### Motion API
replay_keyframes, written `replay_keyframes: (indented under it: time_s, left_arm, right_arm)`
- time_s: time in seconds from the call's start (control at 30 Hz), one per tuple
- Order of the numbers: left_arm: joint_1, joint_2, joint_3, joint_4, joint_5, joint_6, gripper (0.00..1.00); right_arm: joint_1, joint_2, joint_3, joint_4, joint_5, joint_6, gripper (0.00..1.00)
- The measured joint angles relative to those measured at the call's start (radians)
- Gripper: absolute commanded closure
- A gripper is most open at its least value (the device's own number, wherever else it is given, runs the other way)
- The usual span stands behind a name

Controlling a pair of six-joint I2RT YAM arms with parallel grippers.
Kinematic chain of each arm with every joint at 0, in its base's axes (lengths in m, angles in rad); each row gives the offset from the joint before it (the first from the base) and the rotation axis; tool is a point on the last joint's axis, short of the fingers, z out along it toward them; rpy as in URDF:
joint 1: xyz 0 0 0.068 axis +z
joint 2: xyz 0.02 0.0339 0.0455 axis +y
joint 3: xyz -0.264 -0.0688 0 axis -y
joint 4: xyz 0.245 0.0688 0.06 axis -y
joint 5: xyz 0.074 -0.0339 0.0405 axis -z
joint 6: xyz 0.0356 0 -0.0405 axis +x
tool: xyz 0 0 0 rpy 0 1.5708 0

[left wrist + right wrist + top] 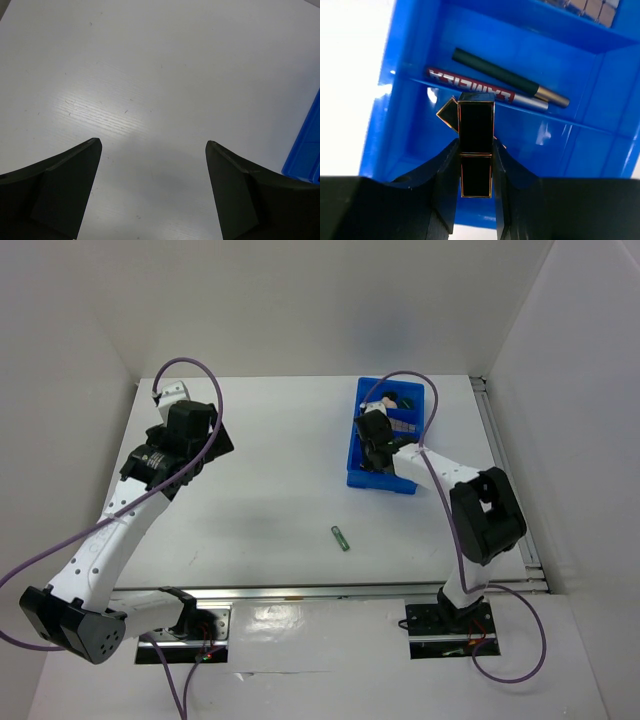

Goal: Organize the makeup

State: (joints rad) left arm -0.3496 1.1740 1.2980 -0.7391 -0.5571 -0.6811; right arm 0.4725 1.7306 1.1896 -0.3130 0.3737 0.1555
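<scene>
While the right gripper (475, 148) hung over the blue bin (390, 105), its jaws were clamped on a black-and-gold lipstick (476, 125), poised above the bin's nearest compartment. Just behind it, inside the bin, showed the gold-edged corner of what looked like a second lipstick (447, 113). Farther in, two slim pencils (495, 71) lay side by side along a divider. A green tube (341, 538) lay on the white table (270, 470), outside the bin and well apart from its near wall. To the bin's left, the left gripper (152, 145) stood wide open over the table, holding nothing.
</scene>
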Motion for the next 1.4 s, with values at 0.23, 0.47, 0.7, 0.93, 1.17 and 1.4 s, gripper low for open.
replay_keyframes:
  time_s: [0.23,0.47,0.7,0.93,1.17,1.4]
  left_arm:
    - [0.0,0.0,0.0,0.0,0.0,0.001,0.01]
    - [0.0,0.001,0.0,0.002,0.001,0.001,0.01]
    - [0.0,0.003,0.0,0.009,0.002,0.004,0.01]
    - [0.0,0.02,0.0,0.01,0.005,0.005,0.01]
    - [0.0,0.023,0.0,0.01,0.006,0.005,0.01]
    - [0.0,0.023,0.0,0.011,0.006,0.005,0.01]
  right_arm:
    - [0.0,0.028,-0.004,0.001,0.016,-0.001,0.42]
    - [0.0,-0.03,0.022,-0.024,-0.003,0.008,0.49]
    - [0.083,-0.237,-0.008,-0.072,-0.142,0.03,0.42]
    - [0.236,-0.248,-0.125,-0.152,-0.298,0.073,0.32]
    - [0.319,-0.192,-0.217,-0.221,-0.362,0.125,0.32]
    - [0.349,-0.153,-0.288,-0.215,-0.392,0.163,0.42]
